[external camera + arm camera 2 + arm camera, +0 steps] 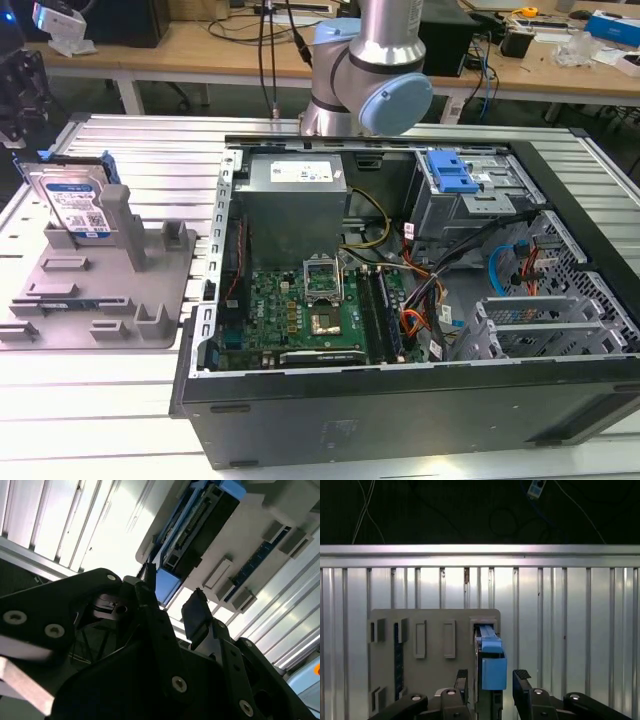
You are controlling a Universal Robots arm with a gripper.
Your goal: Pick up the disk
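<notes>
While I watched the feeds, the work surface was a ribbed aluminium table (100, 400), with wooden benches (200, 45) littered with cables and boxes across the top of the exterior frame. An open computer case (400, 415) took up the centre and right of that frame. Inside it I could see a green motherboard (310, 310), a grey power supply (295, 195) and a blue-handled drive cage (450, 172).

At the left of the frame lay a grey holder tray (110, 295). The disk (75, 205) stood on edge in it, towards the upper left. Its white-and-blue label with barcodes faced the camera, but I could not make out the print.

The arm (385, 45) rose at top centre, with a light-blue cap on its joint.

In both wrist views the gripper (492, 672) (173, 582) hung directly over the disk (490, 645) (200, 520) and the tray (430, 625). Its black fingers (521, 677) were spread apart, one on either side of the blue side rail, with a gap on each side and nothing pinched.
</notes>
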